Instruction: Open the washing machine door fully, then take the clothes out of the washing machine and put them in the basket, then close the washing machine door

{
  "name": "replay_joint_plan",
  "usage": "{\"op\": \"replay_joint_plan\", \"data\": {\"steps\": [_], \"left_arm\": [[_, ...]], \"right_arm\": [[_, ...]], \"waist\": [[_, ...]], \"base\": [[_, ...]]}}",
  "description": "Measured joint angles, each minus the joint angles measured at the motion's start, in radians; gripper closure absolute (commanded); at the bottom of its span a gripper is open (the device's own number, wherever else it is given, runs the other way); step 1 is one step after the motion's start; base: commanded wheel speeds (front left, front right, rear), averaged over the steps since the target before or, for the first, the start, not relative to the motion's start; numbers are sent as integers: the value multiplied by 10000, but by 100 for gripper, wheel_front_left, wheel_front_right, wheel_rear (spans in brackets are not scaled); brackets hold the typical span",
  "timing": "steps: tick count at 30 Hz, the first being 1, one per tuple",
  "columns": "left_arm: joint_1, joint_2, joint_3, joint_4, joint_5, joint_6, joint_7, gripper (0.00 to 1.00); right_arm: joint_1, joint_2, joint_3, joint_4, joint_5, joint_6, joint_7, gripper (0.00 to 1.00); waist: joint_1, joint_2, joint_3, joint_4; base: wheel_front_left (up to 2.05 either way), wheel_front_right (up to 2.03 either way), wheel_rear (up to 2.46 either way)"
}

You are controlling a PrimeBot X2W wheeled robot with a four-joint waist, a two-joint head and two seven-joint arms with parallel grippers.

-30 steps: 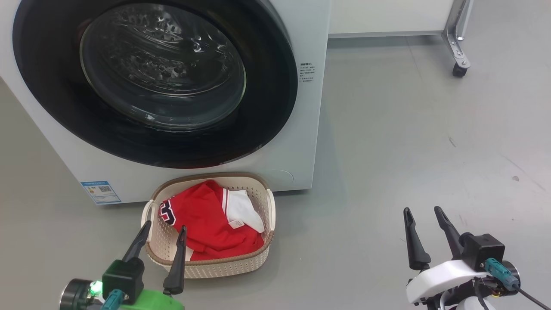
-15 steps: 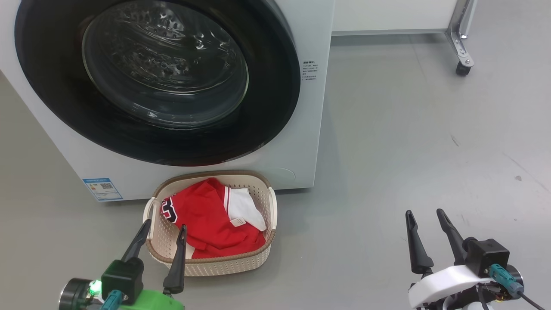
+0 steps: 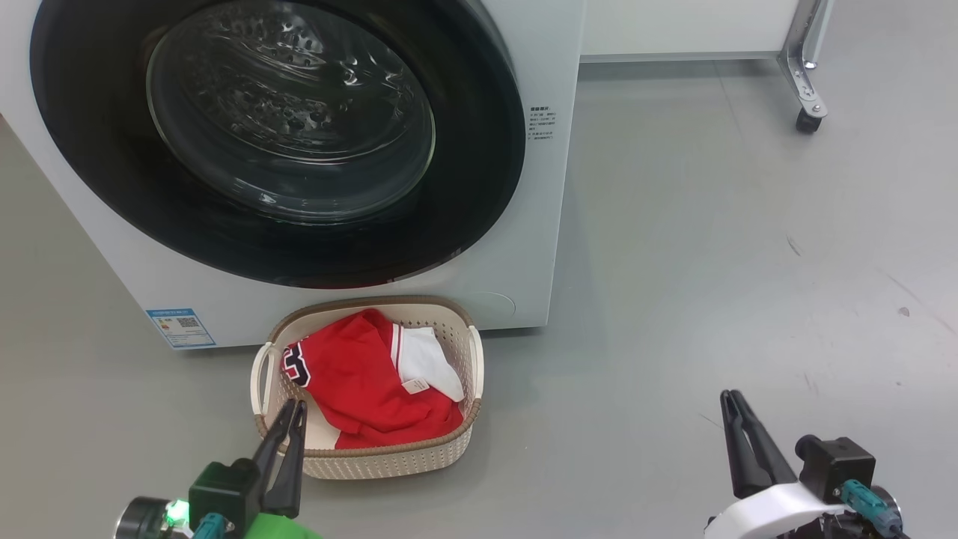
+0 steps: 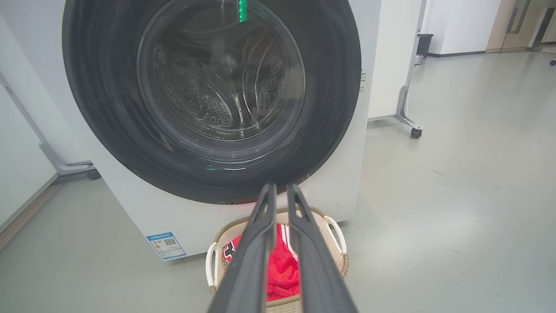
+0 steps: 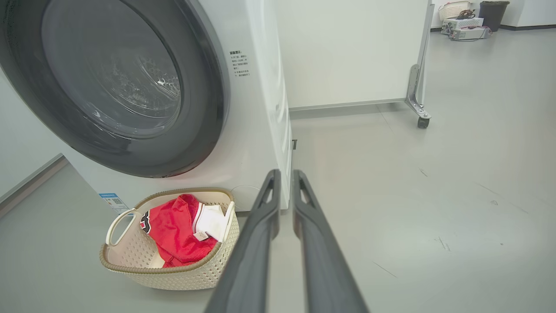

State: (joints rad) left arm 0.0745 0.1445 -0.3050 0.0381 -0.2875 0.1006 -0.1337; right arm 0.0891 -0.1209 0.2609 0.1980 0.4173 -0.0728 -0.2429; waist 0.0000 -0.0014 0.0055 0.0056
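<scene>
Washing machine door (image 3: 277, 142) looked closed flush on the washing machine (image 3: 546, 224), and the drum seen through the glass looked empty. The red clothes (image 3: 352, 374) sat piled in the basket (image 3: 389, 460), which was on the floor (image 3: 673, 299) right against the machine front, under the door. Left hand (image 3: 293, 406) had its fingers drawn almost together, held nothing, and was near the basket's near rim; contact unclear. Right hand (image 3: 730, 395) was the same, nearly closed and empty, well apart over bare floor. The task looked basically done. Risks: the latch could not be checked, so the door might spring back open if it was not pushed home. A forward or downward move of the left hand could clip the rim and shove or tip the light basket.
</scene>
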Motion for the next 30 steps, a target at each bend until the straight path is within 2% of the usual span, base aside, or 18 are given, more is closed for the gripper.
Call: {"op": "replay_joint_plan", "data": {"steps": [10,19,30], "left_arm": [[266,-67,-25,-144,-838,-109,-40,100],[283,-148,293,-142,-2401,-278,8,100],[267,-219,642,-31,-3737,-370,201,100]], "right_arm": [[79,67,-174,21,865,115,104,100],[54,136,-491,8,2142,305,443,100],[-13,238,-855,13,3287,454,773,100]], "waist": [[0,0,6,-4],[0,0,12,-11],[0,0,13,-21]], "base": [[0,0,0],[0,0,0],[0,0,0]]}}
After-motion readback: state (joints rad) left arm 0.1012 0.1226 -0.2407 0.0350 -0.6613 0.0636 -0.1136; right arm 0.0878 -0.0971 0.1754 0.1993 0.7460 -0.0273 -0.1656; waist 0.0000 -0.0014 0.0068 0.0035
